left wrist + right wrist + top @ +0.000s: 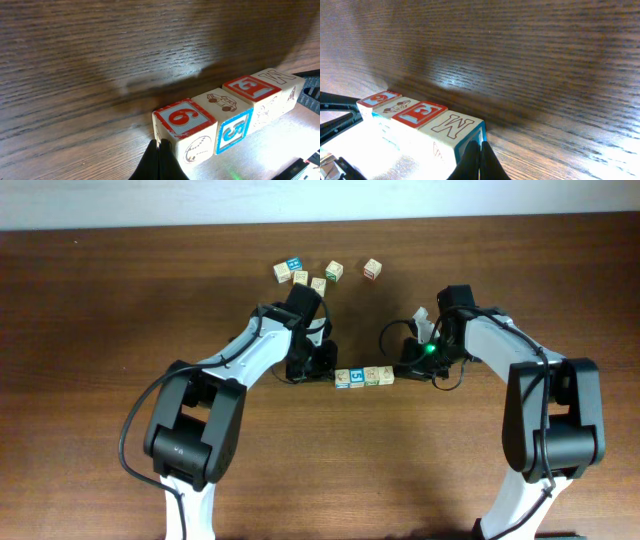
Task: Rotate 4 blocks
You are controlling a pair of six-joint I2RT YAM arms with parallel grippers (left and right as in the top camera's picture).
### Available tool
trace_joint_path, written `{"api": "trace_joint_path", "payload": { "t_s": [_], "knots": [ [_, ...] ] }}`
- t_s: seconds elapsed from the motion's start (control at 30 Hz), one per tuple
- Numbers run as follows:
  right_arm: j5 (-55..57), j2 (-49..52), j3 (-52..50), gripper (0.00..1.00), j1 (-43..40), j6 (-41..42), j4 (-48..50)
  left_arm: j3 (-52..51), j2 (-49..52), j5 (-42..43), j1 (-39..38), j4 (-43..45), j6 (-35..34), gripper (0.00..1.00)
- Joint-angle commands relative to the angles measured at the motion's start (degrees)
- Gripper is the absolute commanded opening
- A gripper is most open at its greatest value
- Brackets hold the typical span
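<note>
Left gripper (159, 159): jaws fully shut, nothing between them, tip down at the table (100, 300) against the outer bottom corner of the 9 block (185, 130); can't tell if it's touching or just off. Right gripper (480, 159): same, shut and empty, tip at the outer end of the M block (452, 127). Between the two tips the four blocks (364, 376) sit in one straight row, faces flush: 9, then the car block (227, 117) with a blue 5 on its side, then the E block (252, 92), then M. The six spare cubes (318, 275) are loose near the far edge, well apart from the row. Handling guess: small solid wood, so light, rigid and not fragile. Printed faces look smooth and the tabletop looks glossy, so expect them to skid rather than tip, and an off-centre push could buckle the row. There's no finger room between neighbours, so I'd start from an end block. Open the jaws across two opposite side faces at mid-height and twist, or nudge a corner with the closed tip. Keep the squeeze light and square, since a corner pinch will probably squirt it out.
</note>
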Motion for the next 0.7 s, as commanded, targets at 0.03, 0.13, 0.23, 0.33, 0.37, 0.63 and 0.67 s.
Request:
{"api": "trace_joint_path", "payload": {
  "t_s": [0.03, 0.13, 0.23, 0.33, 0.37, 0.63, 0.67],
  "knots": [
    [-1.86, -0.83, -0.46, 0.04, 0.44, -0.85, -0.35, -0.52, 0.72, 0.5, -1.57, 0.74, -0.52, 0.0],
    [-1.86, -2.01, -0.46, 0.04, 0.48, -0.85, -0.9, -0.52, 0.72, 0.5, -1.55, 0.74, -0.55, 0.0],
    [-1.84, -3.08, -0.42, 0.04, 1.77, -0.83, -0.87, -0.52, 0.72, 0.5, -1.55, 0.74, -0.55, 0.0],
    [-1.86, -5.29, -0.39, 0.04, 3.43, -0.79, -1.14, -0.52, 0.72, 0.5, -1.57, 0.74, -0.55, 0.0],
    [-1.84, -6.16, -0.39, 0.04, 3.43, -0.79, -1.77, -0.52, 0.72, 0.52, -1.57, 0.74, -0.55, 0.0],
    [-0.92, -9.11, 0.55, 0.04, 7.63, 0.59, -1.97, -0.52, 0.72, 0.52, -1.57, 0.74, -0.55, 0.0],
    [-0.96, -9.14, 0.92, 0.04, 8.2, 0.94, -2.01, -0.52, 0.72, 0.52, -1.66, 0.74, -0.55, 0.0]
  ]
}}
